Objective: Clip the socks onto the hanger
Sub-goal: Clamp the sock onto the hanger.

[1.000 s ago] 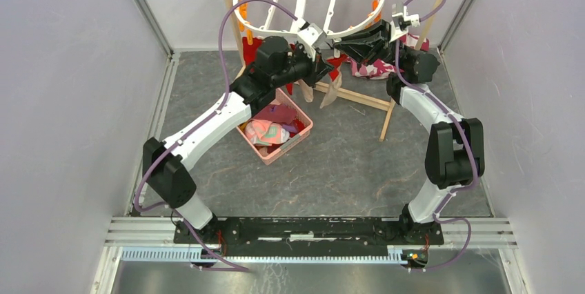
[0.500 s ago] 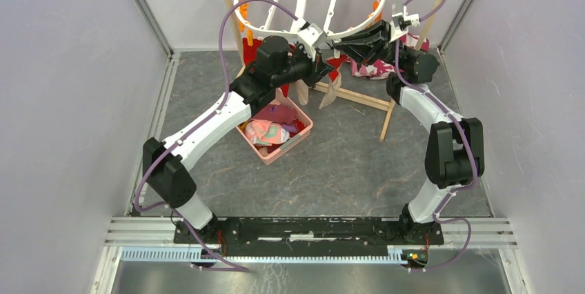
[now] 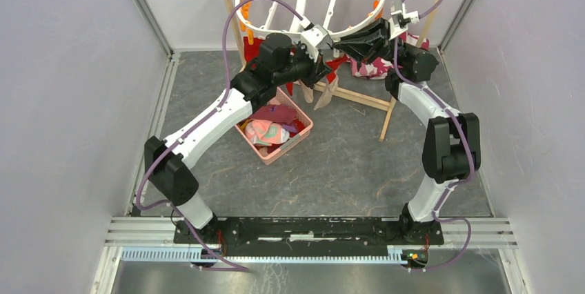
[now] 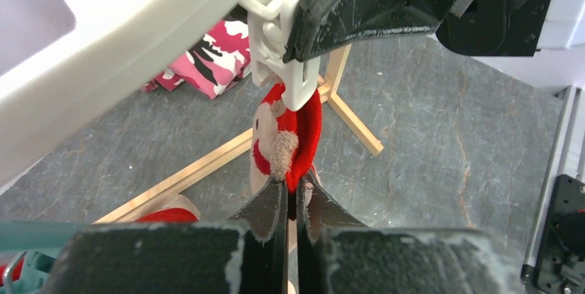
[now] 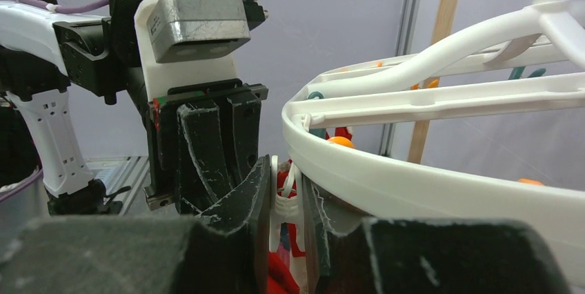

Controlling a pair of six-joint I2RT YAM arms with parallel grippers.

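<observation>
Both meet beneath the hanger (image 5: 441, 183) rim: left gripper (image 4: 291, 204) pinched tight on the red sock (image 4: 303, 135) dangling just above its fingers, right gripper (image 5: 285, 187) squeezing a white peg (image 4: 293, 76). Grey mottled table (image 3: 345, 163) lies below, lilac walls (image 3: 69, 101) around.

Arm links: left arm (image 3: 207, 125) and right arm (image 3: 418, 104); white shells, black joint housings.
Cables: 1 purple cable (image 3: 225, 38) per arm, routed outside the links.
Base: black mounting plate (image 3: 303, 229) on a silver rail (image 3: 138, 226).
Fingers: left gripper (image 4: 291, 194) and right gripper (image 5: 284, 190); 2 black fingers each, edges scuffed whitish.
Wrist camera: grey block (image 5: 196, 26) on a white bracket (image 5: 172, 73).
</observation>
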